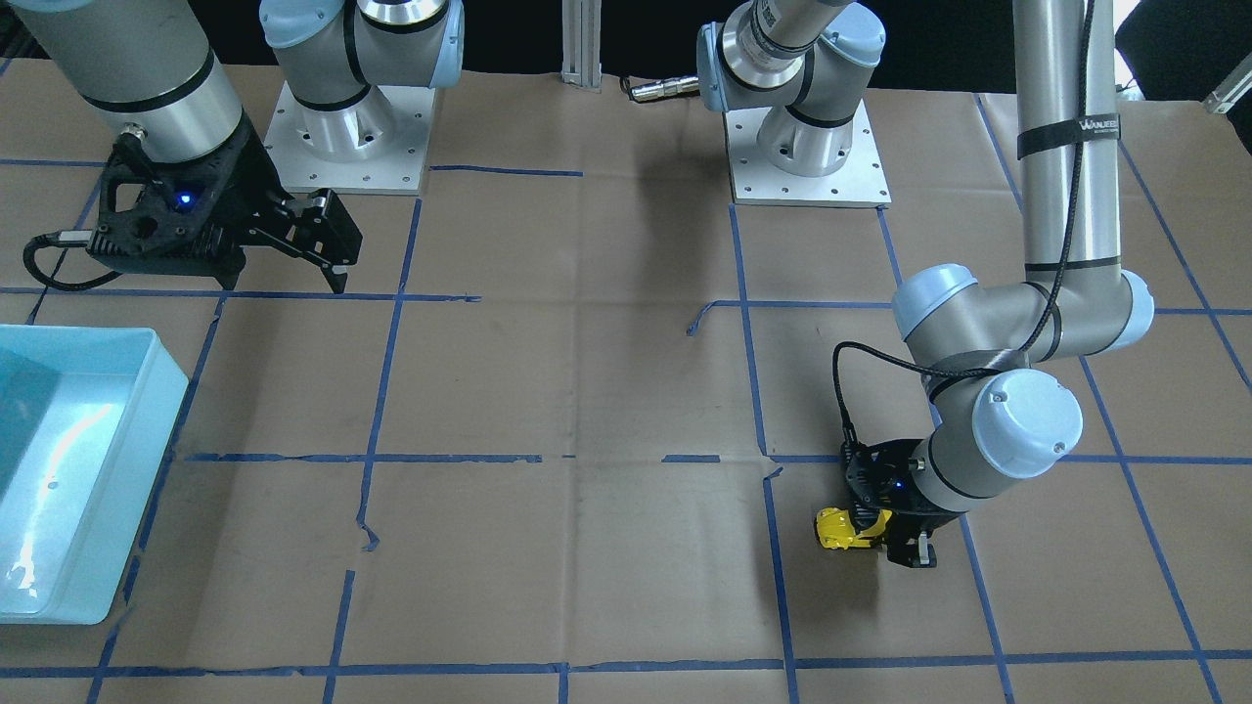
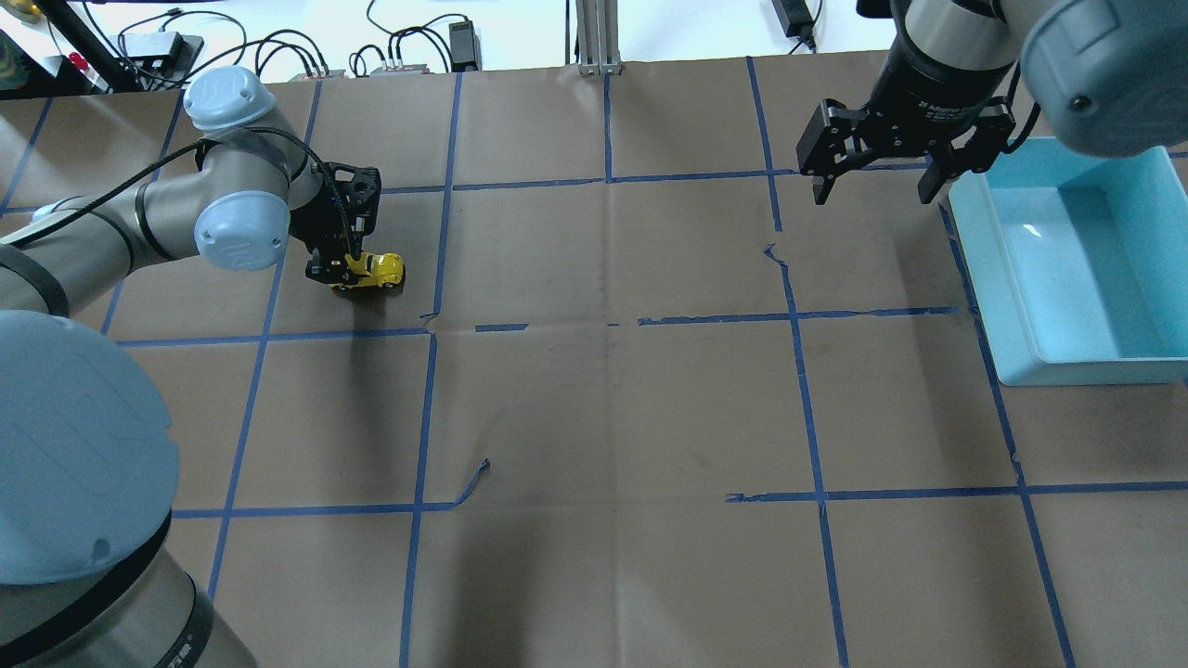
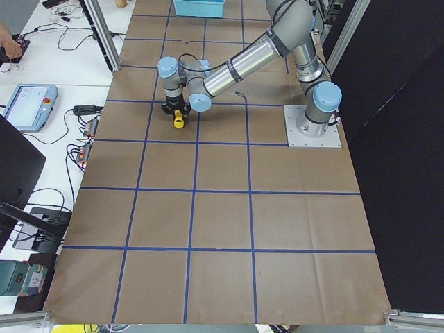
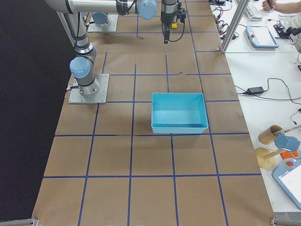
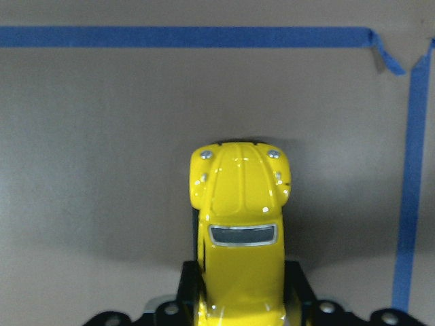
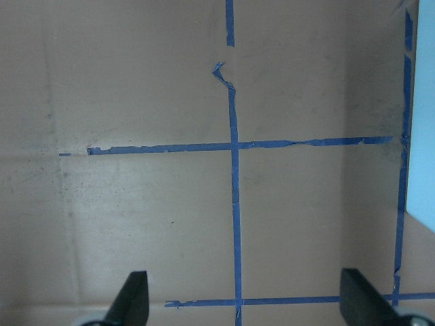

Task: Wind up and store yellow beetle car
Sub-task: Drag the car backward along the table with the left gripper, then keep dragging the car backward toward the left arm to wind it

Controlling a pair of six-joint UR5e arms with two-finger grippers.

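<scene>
the yellow beetle car [image 5: 239,217] sits low on the paper-covered surface [image 2: 603,417], nose poking forward. its rear half is pinched by the left end effector [image 2: 340,273]. with only the tail held, i'd worry it twists or slips free during a pull-back. the right end effector [image 2: 874,191] hangs spread and empty beside the blue bin [image 2: 1067,364], well apart.

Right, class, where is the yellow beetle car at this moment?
In the overhead view the yellow beetle car is on the left side, its rear between the fingers of the left gripper, far from the blue bin at right.
</scene>
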